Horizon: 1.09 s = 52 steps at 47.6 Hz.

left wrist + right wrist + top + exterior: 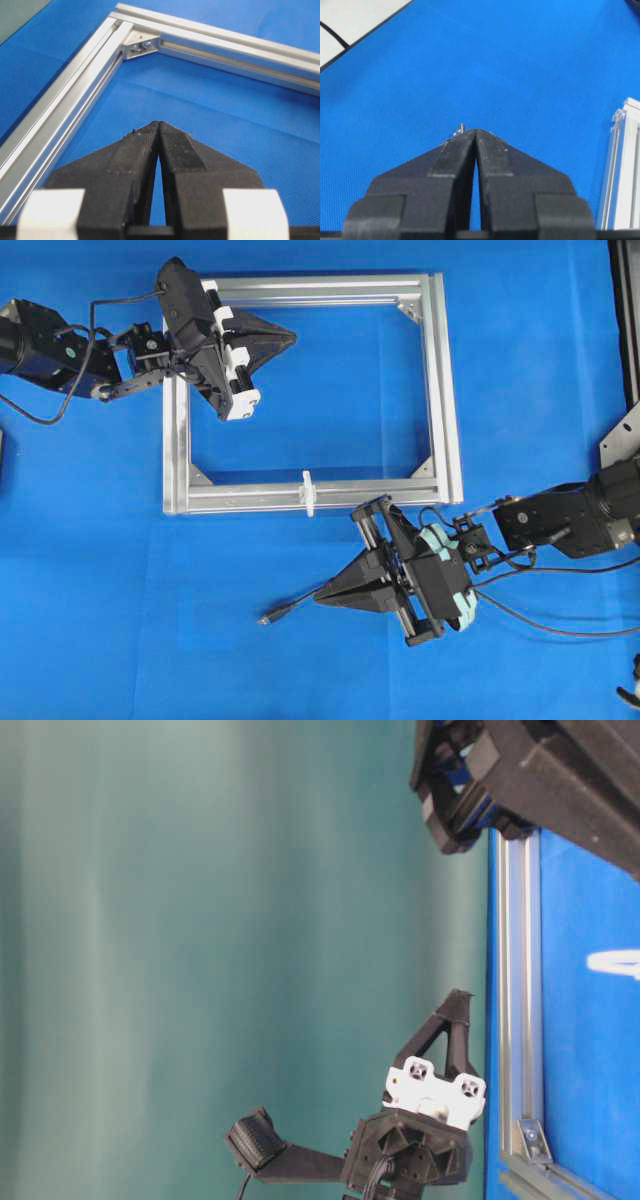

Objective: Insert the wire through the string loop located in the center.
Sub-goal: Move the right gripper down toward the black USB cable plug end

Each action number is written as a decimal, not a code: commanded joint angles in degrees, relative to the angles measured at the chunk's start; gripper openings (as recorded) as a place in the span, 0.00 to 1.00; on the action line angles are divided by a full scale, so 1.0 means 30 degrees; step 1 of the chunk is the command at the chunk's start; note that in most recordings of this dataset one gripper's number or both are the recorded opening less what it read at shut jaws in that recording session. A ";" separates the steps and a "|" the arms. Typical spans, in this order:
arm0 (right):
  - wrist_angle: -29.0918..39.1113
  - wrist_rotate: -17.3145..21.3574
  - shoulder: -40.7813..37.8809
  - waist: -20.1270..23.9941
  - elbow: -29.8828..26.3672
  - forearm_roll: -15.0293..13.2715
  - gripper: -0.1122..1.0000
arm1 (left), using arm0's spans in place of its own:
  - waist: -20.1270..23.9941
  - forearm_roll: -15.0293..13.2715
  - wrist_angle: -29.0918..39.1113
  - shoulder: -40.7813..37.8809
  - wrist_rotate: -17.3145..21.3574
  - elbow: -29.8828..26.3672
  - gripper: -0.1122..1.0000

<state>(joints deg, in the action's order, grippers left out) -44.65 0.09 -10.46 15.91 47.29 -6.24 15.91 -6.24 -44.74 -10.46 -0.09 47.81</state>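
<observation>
Left black gripper (288, 337) is hovering over the silver aluminium rectangular frame (440, 390) near its top-left corner, fingers pressed together, gripping nothing. Right black gripper (322, 595) is sitting below the frame's bottom bar, fingers also pressed together, empty. Thin black wire (290, 608) with its metal-tipped plug is lying on the blue mat (100, 590), emerging left from under the right gripper. Small white string loop (308, 492) is standing upright on the bottom bar, mid-span.

Black wire (290, 608) lies flat; white string loop (308, 492) stands upright.

left end effector (158, 131) closed, empty | aluminium frame (65, 107) corner ahead | blue mat (210, 100)
</observation>
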 commanded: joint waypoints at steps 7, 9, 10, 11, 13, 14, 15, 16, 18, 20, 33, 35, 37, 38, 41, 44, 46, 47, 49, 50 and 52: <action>0.0557 -0.0146 0.1436 -0.0029 -0.0176 -0.0146 0.06 | -0.0088 0.0352 -0.0059 0.1377 0.0059 -0.0176 0.10; 0.0586 -0.0117 0.1436 -0.0029 -0.0205 -0.0146 0.06 | -0.0088 0.0352 -0.0059 0.1377 0.0059 -0.0176 0.10; 0.0615 -0.0088 0.1436 -0.0029 -0.0205 -0.0146 0.06 | -0.0117 0.0352 -0.0059 0.1377 0.0088 -0.0205 0.10; 0.0645 0.0029 0.1436 -0.0029 -0.0264 -0.0146 0.06 | -0.0117 0.0381 -0.0059 0.1377 0.0088 -0.0176 0.10; 0.0674 0.0117 0.1436 -0.0029 -0.0322 -0.0146 0.06 | -0.0117 0.0381 -0.0059 0.1377 0.0059 -0.0176 0.10; 0.0674 0.0146 0.1436 -0.0029 -0.0322 -0.0146 0.06 | -0.0088 0.0381 -0.0059 0.1377 0.0059 -0.0176 0.10; 0.0703 0.0146 0.1436 -0.0029 -0.0352 -0.0146 0.06 | -0.0088 0.0381 -0.0059 0.1377 0.0059 -0.0176 0.10; 0.0703 0.0176 0.1436 -0.0029 -0.0352 -0.0146 0.06 | -0.0088 0.0381 -0.0059 0.1377 0.0059 -0.0205 0.10; 0.0703 0.0176 0.1436 -0.0029 -0.0322 -0.0146 0.06 | -0.0117 0.0381 -0.0059 0.1377 0.0059 -0.0176 0.10; 0.0762 0.0176 0.1406 -0.0059 -0.0352 -0.0088 0.06 | -0.0117 0.0352 -0.0059 0.1377 0.0059 -0.0176 0.10; 0.1582 0.0967 0.1348 -0.0117 -0.0469 -0.0029 0.10 | -0.0117 0.0381 0.0322 0.1377 0.0059 -0.0205 0.10; 0.1670 0.1055 0.1348 -0.0117 -0.0498 -0.0029 0.15 | -0.0117 0.0381 0.0352 0.1377 0.0059 -0.0176 0.10; 0.1699 0.1055 0.1348 -0.0117 -0.0527 -0.0029 0.22 | -0.0117 0.0352 0.0381 0.1377 0.0029 -0.0176 0.10; 0.1699 0.1055 0.1348 -0.0117 -0.0527 -0.0029 0.26 | -0.0117 0.0352 0.0381 0.1377 0.0029 -0.0176 0.10; 0.1699 0.1055 0.1348 -0.0088 -0.0527 -0.0029 0.40 | -0.0146 0.0381 0.0381 0.1377 0.0029 -0.0176 0.10; 0.1699 0.1055 0.1348 -0.0117 -0.0527 -0.0029 0.58 | -0.0146 0.0381 0.0410 0.1377 0.0029 -0.0176 0.10; 0.1699 0.1055 0.1318 -0.0088 -0.0527 -0.0029 0.70 | -0.0176 0.0381 0.0410 0.1377 0.0029 -0.0176 0.10; 0.1729 0.1055 0.1348 -0.0088 -0.0557 0.0000 0.75 | -0.0176 0.0352 0.0410 0.1377 0.0029 -0.0176 0.10; 0.1729 0.1084 0.1348 -0.0088 -0.0557 -0.0029 0.85 | -0.0176 0.0352 0.0410 0.1377 0.0029 -0.0176 0.10; 0.1729 0.1084 0.1318 -0.0117 -0.0557 0.0000 0.89 | -0.0176 0.0381 0.0410 0.1377 0.0029 -0.0176 0.10; 0.1729 0.1084 0.1318 -0.0088 -0.0586 -0.0029 0.90 | -0.0176 0.0381 0.0410 0.1377 0.0029 -0.0176 0.10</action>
<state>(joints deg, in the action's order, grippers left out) -39.20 3.25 -7.73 15.56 46.58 -6.42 15.56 -5.36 -43.24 -7.91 0.09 47.81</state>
